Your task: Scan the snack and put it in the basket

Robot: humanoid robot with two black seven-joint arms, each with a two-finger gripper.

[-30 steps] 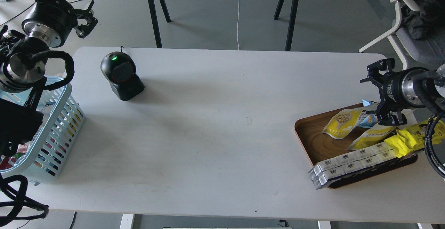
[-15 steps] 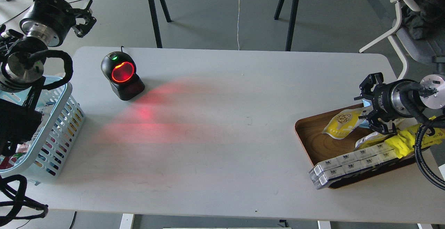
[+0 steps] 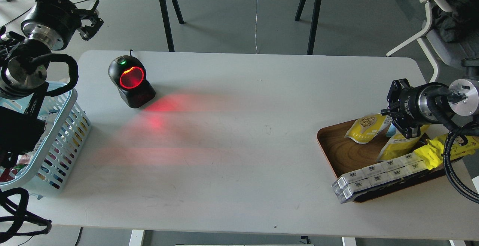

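In the head view, the flat yellow-and-white snack pouch with a round picture of beige nuts [image 3: 366, 128] lay at the far edge of the brown wooden tray [image 3: 338, 149] at the right of the frame. The right tool [image 3: 393, 116] sat at the pouch's right end, its fingers touching or overlapping it; whether they were clamped on it or apart could not be told. Beside the pouch lay a second yellow pouch [image 3: 397, 145], bright yellow wrappers [image 3: 434, 151] and a row of grey-white boxes [image 3: 374, 175]. The light blue slotted plastic basket [image 3: 56, 141] stood at the left edge of the white counter [image 3: 239, 156]. The left tool [image 3: 89, 21] hung in the upper left, fingers apart and empty. The black barcode scanner [image 3: 131, 81] glowed red, casting red light over the counter.
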